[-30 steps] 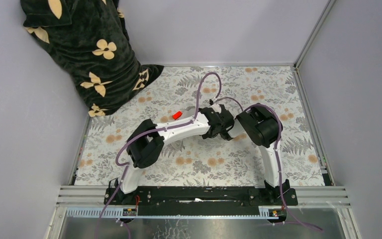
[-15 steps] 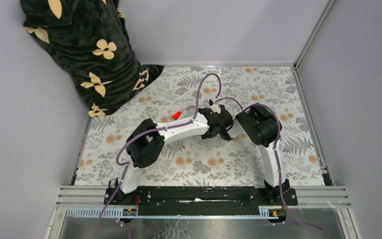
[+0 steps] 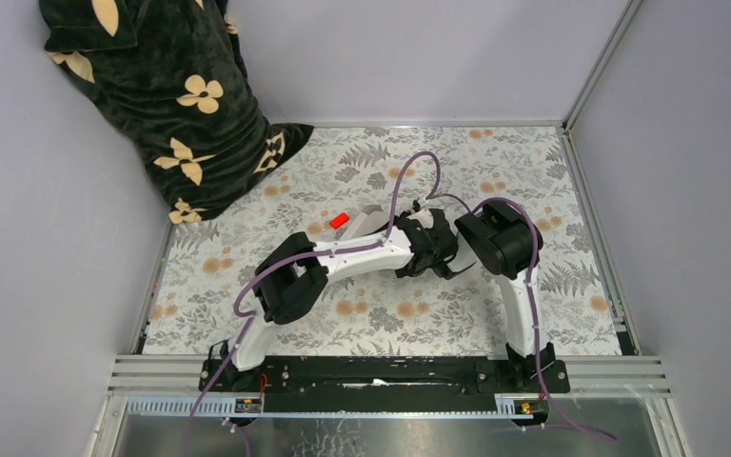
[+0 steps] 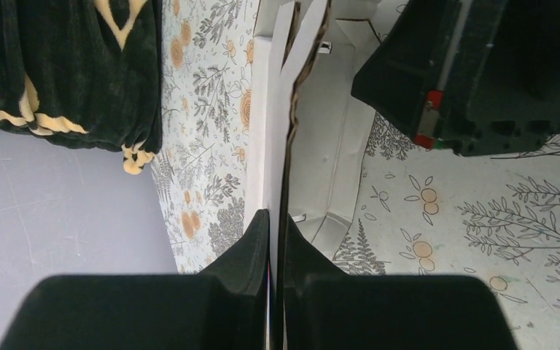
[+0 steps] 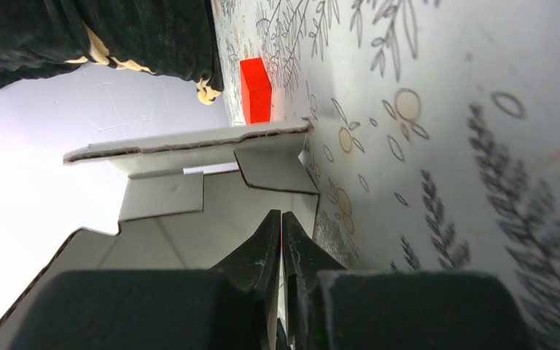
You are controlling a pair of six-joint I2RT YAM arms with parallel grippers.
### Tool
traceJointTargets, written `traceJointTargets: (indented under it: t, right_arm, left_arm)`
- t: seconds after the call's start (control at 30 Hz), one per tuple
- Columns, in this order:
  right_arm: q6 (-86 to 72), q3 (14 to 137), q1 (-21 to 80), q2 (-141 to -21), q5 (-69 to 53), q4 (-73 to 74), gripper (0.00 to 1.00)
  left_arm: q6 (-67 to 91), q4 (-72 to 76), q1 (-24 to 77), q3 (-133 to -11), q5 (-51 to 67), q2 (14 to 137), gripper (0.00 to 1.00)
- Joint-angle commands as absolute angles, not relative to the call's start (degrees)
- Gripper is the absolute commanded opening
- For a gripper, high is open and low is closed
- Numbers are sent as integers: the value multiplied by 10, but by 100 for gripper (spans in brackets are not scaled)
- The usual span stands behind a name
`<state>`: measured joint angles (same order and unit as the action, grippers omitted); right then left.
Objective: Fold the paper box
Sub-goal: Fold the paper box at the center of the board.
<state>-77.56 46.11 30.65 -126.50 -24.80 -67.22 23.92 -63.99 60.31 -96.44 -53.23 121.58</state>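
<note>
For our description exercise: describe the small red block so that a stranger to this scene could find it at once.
Start at the flower-print table, with a dark blanket piled at its far left corner. Near the middle, beside the white paper box, lies the red block. It is the only red thing lying on the table, and far smaller than the box.

The left arm swings right and nearer, taking the left pincer, the paper box and the purple cable along; the red block now lies clear

White arm links, black joints, looping purple cables, and a black left gripper, seemingly matte plastic.
</note>
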Motion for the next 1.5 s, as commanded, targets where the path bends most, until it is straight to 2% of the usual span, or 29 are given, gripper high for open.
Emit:
traceJointTargets:
  t: [0.0,0.33,0.53,1.03,1.47]
  right_arm:
    - [-759,418,288,-1287,-274,-673,11]
    - [-781,350,246,-1280,-316,-768,12]
    - [-776,357,208,-1268,-338,-762,15]
    - [-717,539,170,-1302,-389,-609,23]
    - [-705,667,171,-1351,-463,-568,28]
  left_arm:
    - [291,-626,611,-966,-474,1262,10]
    - [304,-641,620,-977,-473,1273,10]
    - [307,-644,621,-970,-474,1264,10]
    - [308,-642,621,-963,-468,1254,11]
    - [308,-639,621,-963,-461,1253,10]
